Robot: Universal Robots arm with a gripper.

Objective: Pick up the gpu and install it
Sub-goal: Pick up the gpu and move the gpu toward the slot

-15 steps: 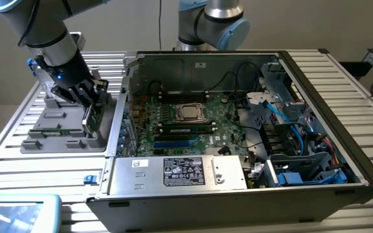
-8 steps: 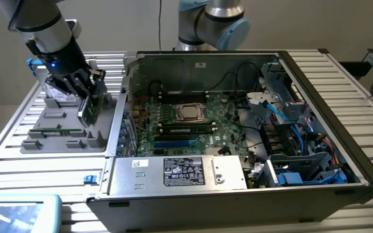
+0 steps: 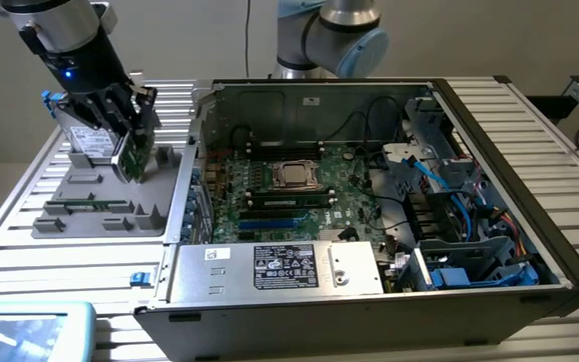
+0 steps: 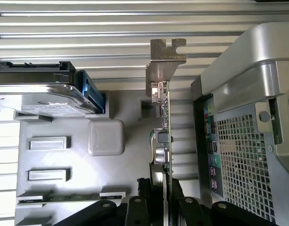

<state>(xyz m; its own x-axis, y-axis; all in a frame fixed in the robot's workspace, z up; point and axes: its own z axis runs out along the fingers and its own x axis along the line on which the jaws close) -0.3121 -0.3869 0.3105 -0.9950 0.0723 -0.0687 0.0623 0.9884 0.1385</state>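
Presently held: the gpu [image 4: 164, 134], a flat green circuit-board card with a black cooler face and a silver L-shaped metal bracket [image 4: 166, 63], stands on edge over the grey moulded parts tray [image 3: 99, 222], at the exterior view's left.
Jaws: clamped on the card's two flat faces, apparently toward the end away from the bracket.
Handling: probably light and stiff but fragile. Components and edge contacts should not be pinched, so the bare board margins and the cooler face look like the safest hold.
Slip: likely slight, though a grip near one end may let the card tilt.
Neighbours: a silver hard drive with a white label [image 3: 90, 139] stands just beside it in the tray, and a thin green memory stick [image 3: 88, 204] lies nearby. The open black computer case [image 3: 370, 188] sits next to the tray on the slatted aluminium tabletop [image 3: 28, 256].
Hidden: I cannot tell whether the card's lower edge is clear of its tray slot. The cooler face shows only edge-on. The motherboard slot meant for it is hard to make out.
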